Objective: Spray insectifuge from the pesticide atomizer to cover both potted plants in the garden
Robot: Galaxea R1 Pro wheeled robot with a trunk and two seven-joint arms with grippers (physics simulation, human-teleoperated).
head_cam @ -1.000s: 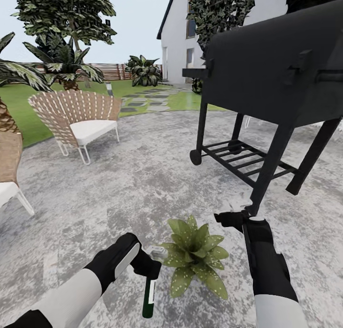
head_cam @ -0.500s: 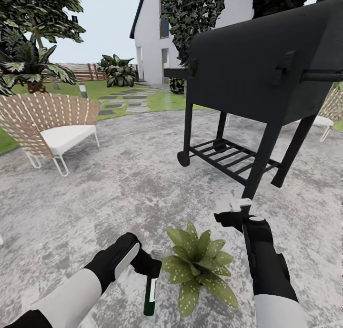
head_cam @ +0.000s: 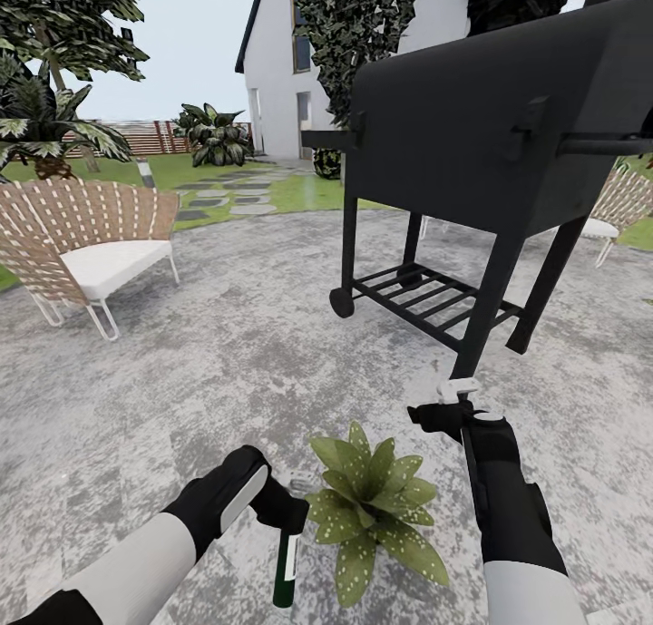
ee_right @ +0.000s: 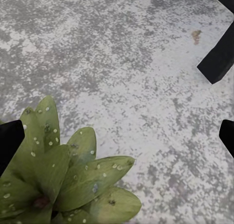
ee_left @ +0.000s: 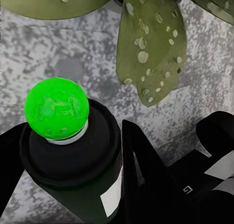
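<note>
- Gripping the pesticide atomizer (head_cam: 286,566) by its upper part, the left gripper (head_cam: 288,509) is closed around it; the bottle hangs long axis vertical, base downward.
- The potted plant (head_cam: 372,507) sits on the grey paving (head_cam: 227,362) just beside the bottle, toward the robot's right (the left arm is nearer its leaves).
- The right gripper (head_cam: 444,407) hovers past the plant with fingers apart, holding nothing.

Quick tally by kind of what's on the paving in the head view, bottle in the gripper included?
Potted plants: 1
Pesticide atomizers: 1, in the left gripper
Wicker chairs: 2
Black grills: 1
Total: 5
</note>
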